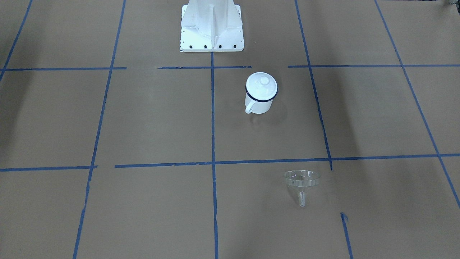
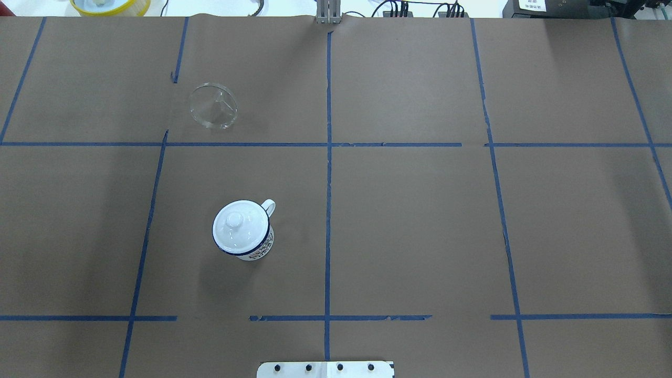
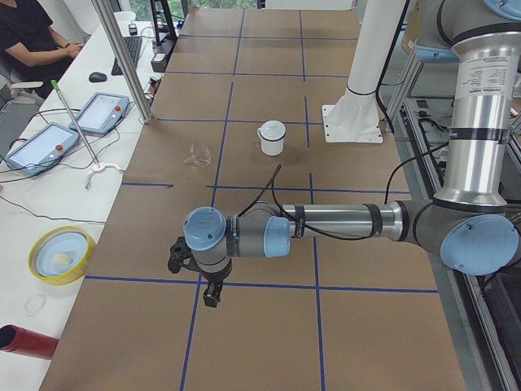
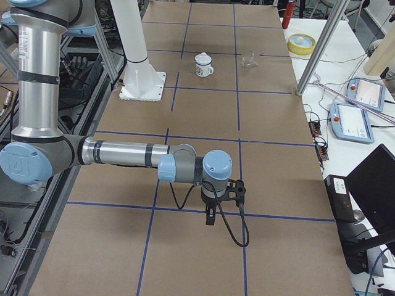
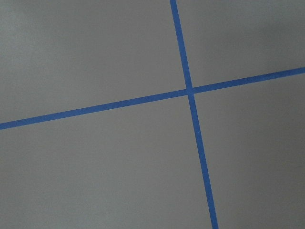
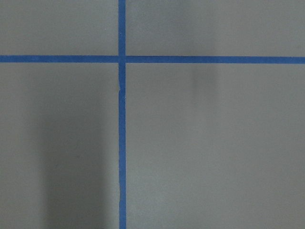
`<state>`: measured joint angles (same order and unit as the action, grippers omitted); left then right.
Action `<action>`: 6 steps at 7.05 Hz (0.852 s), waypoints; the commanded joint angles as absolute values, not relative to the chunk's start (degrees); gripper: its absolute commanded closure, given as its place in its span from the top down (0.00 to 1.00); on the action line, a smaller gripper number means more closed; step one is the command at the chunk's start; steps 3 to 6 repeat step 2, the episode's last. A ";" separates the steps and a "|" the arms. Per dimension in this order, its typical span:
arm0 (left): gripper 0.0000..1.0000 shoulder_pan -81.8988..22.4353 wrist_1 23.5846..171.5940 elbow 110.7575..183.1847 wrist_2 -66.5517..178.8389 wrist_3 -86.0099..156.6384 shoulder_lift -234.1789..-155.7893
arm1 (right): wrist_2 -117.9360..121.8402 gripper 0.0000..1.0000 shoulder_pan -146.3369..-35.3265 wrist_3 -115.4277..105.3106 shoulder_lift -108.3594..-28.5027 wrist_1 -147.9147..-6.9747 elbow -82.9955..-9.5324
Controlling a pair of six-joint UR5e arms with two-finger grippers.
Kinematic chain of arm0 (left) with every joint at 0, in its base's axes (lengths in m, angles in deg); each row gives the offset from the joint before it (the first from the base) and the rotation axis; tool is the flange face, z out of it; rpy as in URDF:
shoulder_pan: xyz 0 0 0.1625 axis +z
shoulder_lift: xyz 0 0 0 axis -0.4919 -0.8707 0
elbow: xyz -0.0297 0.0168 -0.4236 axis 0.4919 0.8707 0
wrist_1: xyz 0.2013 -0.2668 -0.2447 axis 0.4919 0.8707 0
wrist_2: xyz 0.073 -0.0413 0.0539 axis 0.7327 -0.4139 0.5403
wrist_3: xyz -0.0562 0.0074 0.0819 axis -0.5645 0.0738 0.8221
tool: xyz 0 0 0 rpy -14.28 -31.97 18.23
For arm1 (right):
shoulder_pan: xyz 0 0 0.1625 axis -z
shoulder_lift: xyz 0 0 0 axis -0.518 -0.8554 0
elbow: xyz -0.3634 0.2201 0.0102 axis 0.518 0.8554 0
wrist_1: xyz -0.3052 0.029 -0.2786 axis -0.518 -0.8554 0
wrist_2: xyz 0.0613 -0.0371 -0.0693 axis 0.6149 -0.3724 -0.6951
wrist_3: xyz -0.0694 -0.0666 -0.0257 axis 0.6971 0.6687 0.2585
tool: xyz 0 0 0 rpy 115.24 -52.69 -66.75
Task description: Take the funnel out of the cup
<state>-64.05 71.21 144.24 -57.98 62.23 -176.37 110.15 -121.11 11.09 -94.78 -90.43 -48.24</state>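
Lying on its side on brown paper (image 1: 151, 118): funnel (image 1: 302, 181), out of the cup (image 1: 259, 100) and well apart from it, on the far side from the robot. A blue tape line (image 1: 273, 160) runs between them. Cup is upright on the robot's left half, with a white lid (image 1: 261, 85) w/ knob sitting on top. White base plate (image 1: 211, 39) is near the cup. Left gripper (image 3: 210, 292) and right gripper (image 4: 210, 217) hang at opposite table ends, far from both. They show in the side views only, both with jaws open. Yellow dish (image 3: 61, 254) sits on the side bench.
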 commanded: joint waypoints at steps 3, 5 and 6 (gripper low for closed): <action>1.00 -64.05 71.40 144.42 -57.85 62.09 -176.36 | 110.15 1.00 -121.11 11.09 -94.78 -90.43 -48.19; 1.00 -64.05 71.40 144.42 -57.85 62.09 -176.36 | 110.15 1.00 -121.11 11.09 -94.78 -90.43 -48.19; 1.00 -64.05 71.40 144.42 -57.85 62.09 -176.36 | 110.15 1.00 -121.11 11.09 -94.78 -90.43 -48.19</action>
